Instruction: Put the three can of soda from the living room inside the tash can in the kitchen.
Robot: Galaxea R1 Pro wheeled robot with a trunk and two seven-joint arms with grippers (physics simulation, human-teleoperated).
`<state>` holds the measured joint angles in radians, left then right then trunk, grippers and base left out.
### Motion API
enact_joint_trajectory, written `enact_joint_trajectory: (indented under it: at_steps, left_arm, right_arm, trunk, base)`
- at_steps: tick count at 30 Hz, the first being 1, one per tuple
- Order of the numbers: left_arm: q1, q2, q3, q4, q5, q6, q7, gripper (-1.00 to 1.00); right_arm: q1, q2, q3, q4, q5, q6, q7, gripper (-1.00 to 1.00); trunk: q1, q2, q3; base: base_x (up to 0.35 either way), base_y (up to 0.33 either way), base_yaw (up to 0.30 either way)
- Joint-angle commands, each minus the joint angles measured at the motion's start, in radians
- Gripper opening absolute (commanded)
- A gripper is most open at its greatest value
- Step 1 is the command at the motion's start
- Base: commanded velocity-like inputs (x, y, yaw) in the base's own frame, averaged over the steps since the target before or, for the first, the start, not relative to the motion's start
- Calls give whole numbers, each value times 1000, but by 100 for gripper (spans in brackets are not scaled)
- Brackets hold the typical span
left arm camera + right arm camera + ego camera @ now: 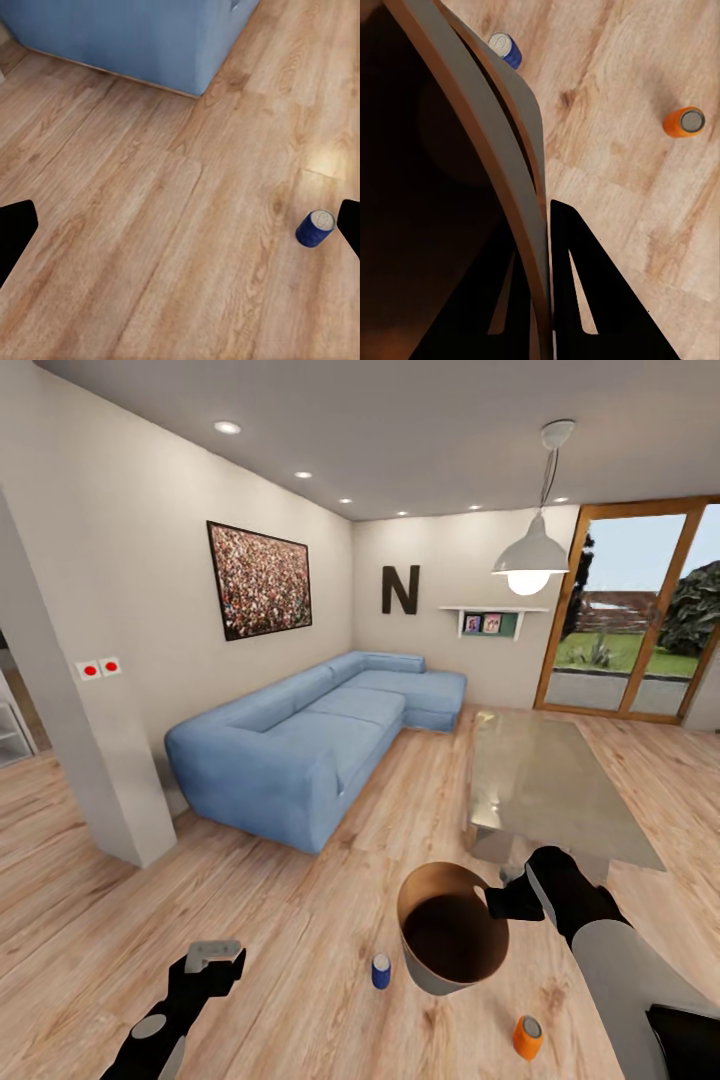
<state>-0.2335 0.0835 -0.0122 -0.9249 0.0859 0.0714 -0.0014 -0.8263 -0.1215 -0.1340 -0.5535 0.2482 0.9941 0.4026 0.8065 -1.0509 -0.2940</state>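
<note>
My right gripper [500, 901] is shut on the rim of the round brown trash can [405, 922] and holds it tilted above the wood floor. In the right wrist view its two fingers straddle the trash can's wall [487, 97], one inside and one outside. One orange can of soda [527, 1037] stands on the floor beside the bin, and it appears as the orange can [684, 122] from the right wrist. A blue can [381, 970] stands on the floor near the bin's other side. My left gripper [215, 957] hangs open over the floor, with the blue can [316, 228] well below and away from its fingers.
A blue corner sofa [300, 745] runs along the left wall. A low glass table [555, 780] stands just beyond the bin. A white pillar [90, 760] rises at the left. Glass doors [630, 620] are at the back right.
</note>
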Motion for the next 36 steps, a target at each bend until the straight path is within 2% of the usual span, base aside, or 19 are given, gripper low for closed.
enact_joint_trajectory:
  at_steps: [1,17,36]
  left_arm:
    - [0,0,0,0,0,1,0,100]
    - [-1,-1,-1,13,0,3,-1,100]
    - [-1,-1,0,15,0,-3,-2,100]
  right_arm:
    - [-1,0,-3,0,-25,4,5,-100]
    - [-1,2,-2,0,-25,2,3,-100]
    - [-1,0,-3,0,-26,3,2,-100]
  trunk:
    - [0,0,0]
    - [0,0,0]
    - [0,0,3]
  base:
    - [99,0,-12]
    - [296,0,-15]
    - [203,0,-237]
